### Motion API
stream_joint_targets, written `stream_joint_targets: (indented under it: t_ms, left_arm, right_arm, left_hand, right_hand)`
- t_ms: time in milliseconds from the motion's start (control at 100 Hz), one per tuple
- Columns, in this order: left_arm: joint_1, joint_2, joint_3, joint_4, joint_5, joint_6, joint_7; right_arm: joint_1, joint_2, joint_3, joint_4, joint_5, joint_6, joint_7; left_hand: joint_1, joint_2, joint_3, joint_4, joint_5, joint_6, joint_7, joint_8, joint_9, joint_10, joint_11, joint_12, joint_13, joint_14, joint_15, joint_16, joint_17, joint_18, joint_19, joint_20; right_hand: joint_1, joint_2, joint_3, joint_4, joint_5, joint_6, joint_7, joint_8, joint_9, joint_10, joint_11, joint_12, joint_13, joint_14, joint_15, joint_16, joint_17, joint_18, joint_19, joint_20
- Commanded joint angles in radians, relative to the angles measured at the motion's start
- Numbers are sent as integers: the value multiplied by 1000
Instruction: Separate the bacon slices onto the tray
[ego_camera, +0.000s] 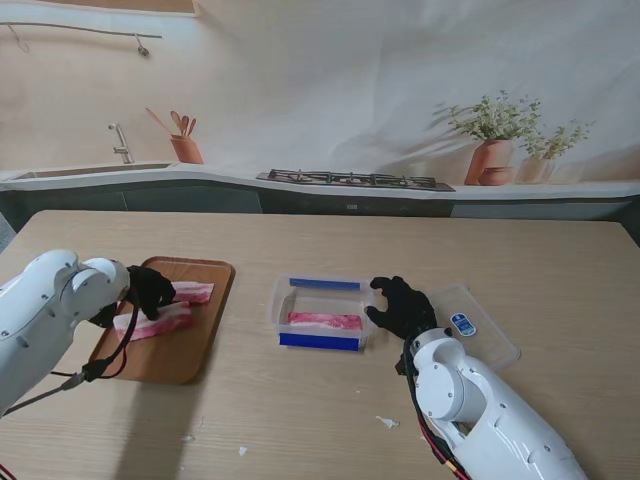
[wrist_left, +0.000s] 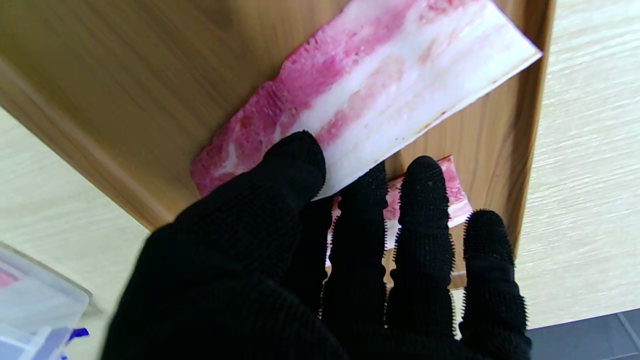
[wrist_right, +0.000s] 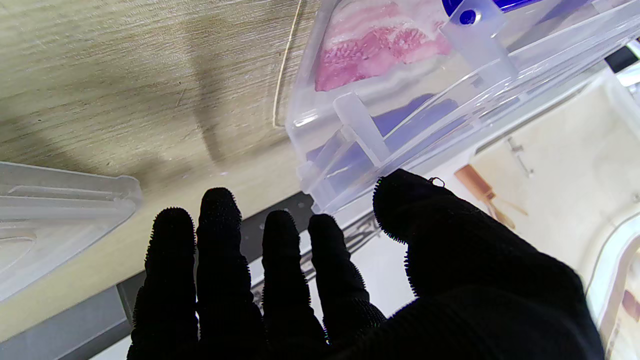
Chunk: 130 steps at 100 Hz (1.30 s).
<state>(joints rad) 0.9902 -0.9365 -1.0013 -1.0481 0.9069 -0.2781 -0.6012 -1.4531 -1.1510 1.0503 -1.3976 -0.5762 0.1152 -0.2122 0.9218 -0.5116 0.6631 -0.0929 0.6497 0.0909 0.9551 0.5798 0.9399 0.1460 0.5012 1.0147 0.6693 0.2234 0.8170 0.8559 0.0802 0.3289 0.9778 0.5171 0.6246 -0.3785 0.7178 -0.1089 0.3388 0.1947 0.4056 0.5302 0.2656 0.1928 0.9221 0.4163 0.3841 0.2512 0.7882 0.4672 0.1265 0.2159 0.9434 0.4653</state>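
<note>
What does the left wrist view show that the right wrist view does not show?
Only the left wrist view shows the wooden tray, two bacon slices on it, and the left robot hand pinching the nearer slice. Only the right wrist view shows the open right robot hand and the lid. Both show the clear container and the table.

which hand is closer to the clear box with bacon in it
Right. The right hand sits open against the clear box's right side; the left hand is off at the wooden tray, holding a slice.

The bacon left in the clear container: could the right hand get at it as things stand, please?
Probably yes. The right hand is open beside the container, whose lid lies off to the side, so the bacon inside is uncovered.
</note>
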Motion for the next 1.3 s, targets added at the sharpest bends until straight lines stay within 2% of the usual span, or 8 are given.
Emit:
stream_joint_targets:
  t_ms: [0, 480, 780, 980, 1060, 1110, 1140, 1290]
  left_arm:
    - [-18, -4, 14, 18, 8, -23, -1]
    - [-150, -12, 247, 160, -31, -71, 139]
    - [-161, -13, 278, 169, -11, -98, 192]
    - [-147, -6, 262, 148, 44, -110, 204]
    - [-143, -2, 252, 140, 61, -117, 198]
    - [-141, 0, 248, 136, 75, -125, 199]
    - [-140, 1, 245, 137, 85, -131, 209]
    - [-133, 3, 229, 131, 108, -148, 222]
  right_arm:
    - [-8, -8, -2, -5, 0, 3, 13]
    - [-8, -8, -4, -6, 1, 8, 13]
    - [-9, -8, -2, -7, 3, 9, 13]
    - [-9, -9, -2, -6, 4, 8, 11]
    - [-8, -9, -2, -6, 4, 7, 12]
    - [-8, -9, -3, -5, 5, 7, 11]
    - [-8, -9, -3, -5, 6, 7, 12]
    - [-7, -10, -4, -5, 7, 8, 12]
  left_hand:
    - [61, 25, -8, -2, 2, -65, 36, 5, 7, -50, 27, 1, -17, -14, -6, -11, -19, 4, 0, -8]
    - [51, 35, -17, -12, -8, -123, 42, 11, -8, -87, 27, -5, -50, -47, -18, -29, -49, -10, -1, -11]
    - [35, 18, -11, -18, 19, -129, 20, -55, 9, -101, 10, -42, -45, -51, -27, -50, -55, -4, -1, -13]
    - [-50, -74, 93, -14, -27, -76, -28, -133, -48, -86, -12, -56, -80, -50, -37, -64, -64, -6, 2, -14]
    - [-166, -86, 181, -14, -35, -31, -146, -159, -173, -80, 103, -216, -113, -51, -54, -71, -75, -8, -6, -20]
    - [-256, -54, 231, 32, -54, 7, -246, -171, -266, -78, 125, -356, -150, -53, -64, -71, -91, -9, -13, -20]
    - [-281, -61, 239, 36, -63, 14, -289, -181, -294, -76, 118, -399, -162, -54, -77, -79, -93, -9, -13, -18]
    - [-333, -89, 211, 23, -119, 19, -367, -207, -406, -71, 83, -460, -234, -53, -134, -117, -115, -17, -25, -16]
  right_hand:
    - [19, 2, -8, 17, -4, -17, 5, -4, 3, -6, 4, -1, 10, 17, -1, -3, -4, 17, 8, 14]
    - [18, 3, -8, 17, -4, -17, 5, -3, 3, -6, 4, -1, 9, 17, -1, -3, -3, 15, 7, 16]
    - [18, 4, -10, 17, -4, -18, 5, -4, 3, -6, 4, -1, 11, 17, 0, -3, -3, 16, 6, 17]
    - [16, 6, -12, 17, -3, -17, 5, -4, 3, -6, 4, -1, 9, 17, -1, -4, -4, 15, 6, 18]
    - [15, 7, -13, 17, -4, -17, 4, -4, 3, -6, 4, -1, 8, 18, -1, -4, -5, 15, 5, 18]
    - [15, 8, -14, 17, -3, -19, 4, -4, 3, -6, 4, -1, 8, 18, -2, -4, -5, 15, 5, 18]
    - [15, 9, -14, 17, -3, -18, 4, -4, 3, -6, 4, -1, 8, 18, -1, -4, -5, 15, 5, 18]
    - [13, 11, -17, 17, -3, -18, 4, -4, 3, -6, 4, -1, 8, 18, -2, -4, -5, 16, 5, 19]
